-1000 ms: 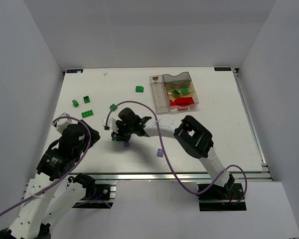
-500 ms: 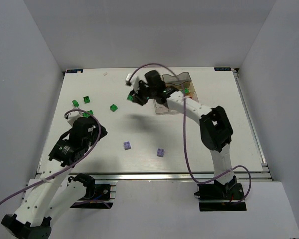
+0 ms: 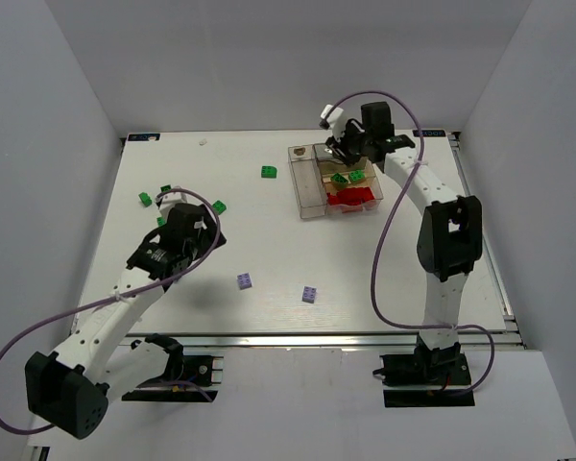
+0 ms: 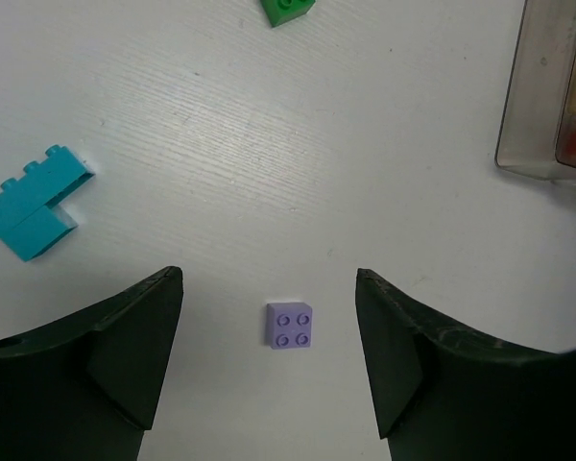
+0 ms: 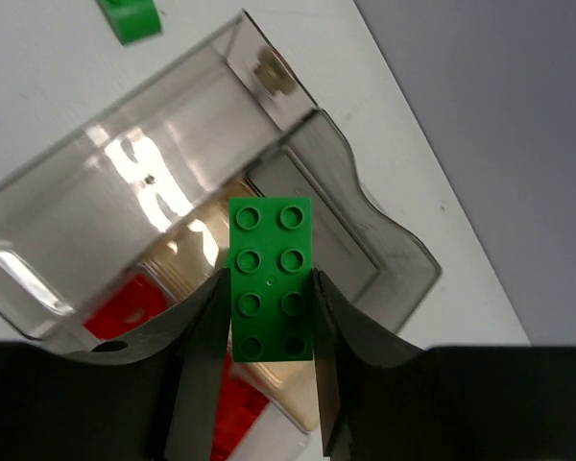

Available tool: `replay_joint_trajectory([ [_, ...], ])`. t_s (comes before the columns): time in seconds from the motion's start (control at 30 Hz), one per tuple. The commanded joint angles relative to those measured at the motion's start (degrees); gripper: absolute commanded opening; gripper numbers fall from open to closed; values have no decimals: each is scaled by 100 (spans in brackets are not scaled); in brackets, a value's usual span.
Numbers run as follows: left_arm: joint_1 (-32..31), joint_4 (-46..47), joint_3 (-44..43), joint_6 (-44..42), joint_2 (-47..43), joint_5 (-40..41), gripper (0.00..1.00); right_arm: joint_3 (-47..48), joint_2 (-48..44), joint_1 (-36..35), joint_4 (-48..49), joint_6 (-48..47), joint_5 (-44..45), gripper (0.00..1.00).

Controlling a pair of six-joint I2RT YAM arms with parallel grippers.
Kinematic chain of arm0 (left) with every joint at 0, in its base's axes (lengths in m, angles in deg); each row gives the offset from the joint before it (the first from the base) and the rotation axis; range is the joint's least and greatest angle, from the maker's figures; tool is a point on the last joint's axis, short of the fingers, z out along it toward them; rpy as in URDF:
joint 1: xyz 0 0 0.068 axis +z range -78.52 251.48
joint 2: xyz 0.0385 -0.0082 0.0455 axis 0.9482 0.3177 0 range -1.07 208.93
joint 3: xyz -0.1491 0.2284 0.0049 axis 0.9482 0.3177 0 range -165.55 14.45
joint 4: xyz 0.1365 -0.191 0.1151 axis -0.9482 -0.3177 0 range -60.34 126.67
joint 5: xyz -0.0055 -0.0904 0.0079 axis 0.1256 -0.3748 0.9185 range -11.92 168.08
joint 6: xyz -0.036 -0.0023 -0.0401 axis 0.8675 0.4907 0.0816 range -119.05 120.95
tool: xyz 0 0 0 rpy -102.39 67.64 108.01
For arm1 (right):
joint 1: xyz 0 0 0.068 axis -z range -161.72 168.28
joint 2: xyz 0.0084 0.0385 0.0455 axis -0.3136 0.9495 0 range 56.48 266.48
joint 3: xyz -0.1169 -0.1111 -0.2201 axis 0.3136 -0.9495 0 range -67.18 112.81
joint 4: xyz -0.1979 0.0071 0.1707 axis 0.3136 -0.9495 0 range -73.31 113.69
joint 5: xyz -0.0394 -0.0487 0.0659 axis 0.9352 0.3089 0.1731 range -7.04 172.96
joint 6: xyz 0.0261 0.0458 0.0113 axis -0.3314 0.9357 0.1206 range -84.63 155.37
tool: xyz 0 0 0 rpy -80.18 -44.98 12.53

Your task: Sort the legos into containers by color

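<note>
The drop-off step is in hand. The right gripper [image 5: 271,317], closed partway on a studded green brick [image 5: 271,274], hangs over the containers [image 5: 173,158]. Next it likely needs to line up over the compartment with the green bricks [image 3: 341,178], beside the red bricks [image 3: 351,199], and let go. Left of the containers, the left gripper [image 4: 267,293] stands wide open and empty over a lilac brick [image 4: 290,325] on the table [image 4: 269,144].

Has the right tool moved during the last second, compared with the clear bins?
Yes. The right tool was left of the clear bins and has moved right, to above them, holding a green brick.
</note>
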Motion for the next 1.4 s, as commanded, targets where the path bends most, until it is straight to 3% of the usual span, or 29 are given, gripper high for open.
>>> replay_joint_trajectory([
  [0.0,23,417,-50,-100,125,-107,82,448,296,266,-433,-887,-183,0],
  [0.17,23,487,-41,41,379,-98,84,861,657,549,-811,-1860,-535,0],
  [0.3,23,382,-208,234,713,-36,86,853,895,646,-1067,-2460,-720,7],
  [0.5,23,470,-358,375,1074,-98,86,1063,1211,637,-1181,-2741,-799,26],
  [0.53,23,478,-401,393,1100,-89,87,1099,1238,646,-1268,-2768,-860,34],
  [0.7,146,461,-630,524,1582,-19,90,941,1229,628,-1366,-2900,-869,54],
  [0.83,444,443,-1112,569,2310,-89,91,976,1186,698,-1252,-2629,-852,65],
  [1.03,866,268,-2176,411,3595,-291,91,933,729,891,-683,-1497,-965,65],
  [1.2,1192,268,-2983,349,4711,-291,90,-504,-500,1006,267,-126,-1273,64],
  [1.23,1192,241,-3142,340,4887,-291,90,-805,-702,1015,539,-45,-1500,89],
  [1.37,1245,153,-3863,244,5704,-449,89,-2142,-1826,1033,1217,324,-2037,89],
])
